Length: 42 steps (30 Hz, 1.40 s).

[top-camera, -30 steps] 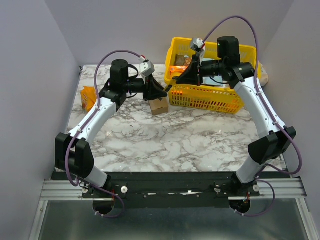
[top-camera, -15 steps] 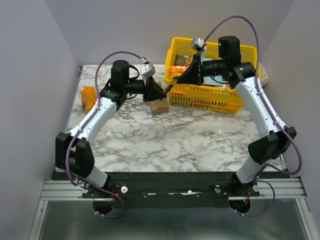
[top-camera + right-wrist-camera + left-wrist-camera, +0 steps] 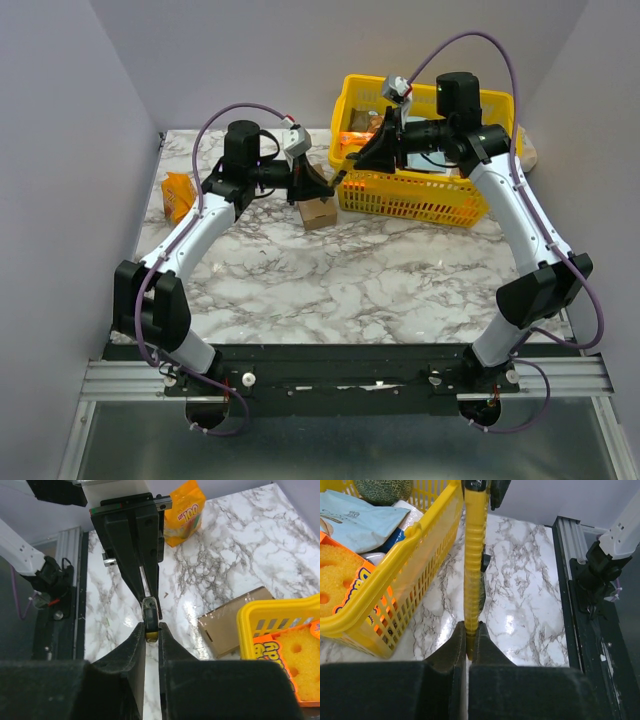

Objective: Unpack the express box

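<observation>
The express box (image 3: pixel 318 211) is a small brown carton lying on the marble beside the yellow basket (image 3: pixel 420 197); it also shows in the right wrist view (image 3: pixel 227 622). Above it the two grippers meet tip to tip, with a yellow box cutter (image 3: pixel 475 555) between them. My left gripper (image 3: pixel 468 630) is shut on one end of the cutter. My right gripper (image 3: pixel 151 630) has its jaws slightly parted, and the cutter's black and yellow end (image 3: pixel 151 614) sits between the tips. From above, the left gripper (image 3: pixel 322 186) hangs over the box and the right gripper (image 3: pixel 348 174) over the basket's near left corner.
The basket (image 3: pixel 395 580) holds an orange sponge pack (image 3: pixel 292 652), a light blue packet (image 3: pixel 355 517) and other goods. An orange snack packet (image 3: pixel 177 195) lies at the far left. The rail and arm bases (image 3: pixel 330 380) run along the near edge.
My left gripper has closed on the cutter and the right gripper's jaws have loosened around its other end. Both arms stay almost in place.
</observation>
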Available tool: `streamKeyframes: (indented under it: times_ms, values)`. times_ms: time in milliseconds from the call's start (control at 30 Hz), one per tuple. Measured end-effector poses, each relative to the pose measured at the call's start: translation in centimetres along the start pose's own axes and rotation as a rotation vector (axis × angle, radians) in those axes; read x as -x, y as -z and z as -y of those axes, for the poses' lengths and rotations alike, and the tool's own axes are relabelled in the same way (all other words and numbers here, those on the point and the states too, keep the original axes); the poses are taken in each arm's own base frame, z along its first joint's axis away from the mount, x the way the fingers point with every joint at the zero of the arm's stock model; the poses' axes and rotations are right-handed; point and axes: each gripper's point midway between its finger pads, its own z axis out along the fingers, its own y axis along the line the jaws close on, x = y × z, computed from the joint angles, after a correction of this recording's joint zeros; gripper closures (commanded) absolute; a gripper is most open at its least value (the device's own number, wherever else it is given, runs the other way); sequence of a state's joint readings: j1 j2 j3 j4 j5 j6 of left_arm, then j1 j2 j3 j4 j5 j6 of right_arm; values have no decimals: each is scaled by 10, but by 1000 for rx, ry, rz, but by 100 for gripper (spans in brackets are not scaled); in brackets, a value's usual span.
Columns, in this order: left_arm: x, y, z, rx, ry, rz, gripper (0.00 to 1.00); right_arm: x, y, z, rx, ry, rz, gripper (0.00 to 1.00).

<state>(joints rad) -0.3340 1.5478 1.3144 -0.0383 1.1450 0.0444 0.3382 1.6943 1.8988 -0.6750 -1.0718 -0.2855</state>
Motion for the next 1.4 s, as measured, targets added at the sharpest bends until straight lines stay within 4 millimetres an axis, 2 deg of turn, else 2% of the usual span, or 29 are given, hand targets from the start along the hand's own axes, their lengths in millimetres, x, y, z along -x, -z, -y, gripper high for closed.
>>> streamKeyframes:
  times_ms: [67,167,367,533,867,1400]
  values:
    - [-1,1,0,1,3,-3,100,-1,0,0,0,3,-2,36]
    - [-4,3,-2,4,3,-20,100,-5,4,3,-5,37,-13,33]
    - [2,6,-2,2,-71,-44,100,-11,12,-3,12,81,-57,33]
    - [4,-1,4,-24,-109,-55,100,-11,10,-8,42,105,-63,34]
    - [-2,-14,-3,-37,-55,-58,100,-22,-8,-13,96,103,-89,37]
    - [14,-29,-10,-47,-27,-14,100,-23,-8,-10,83,128,-96,42]
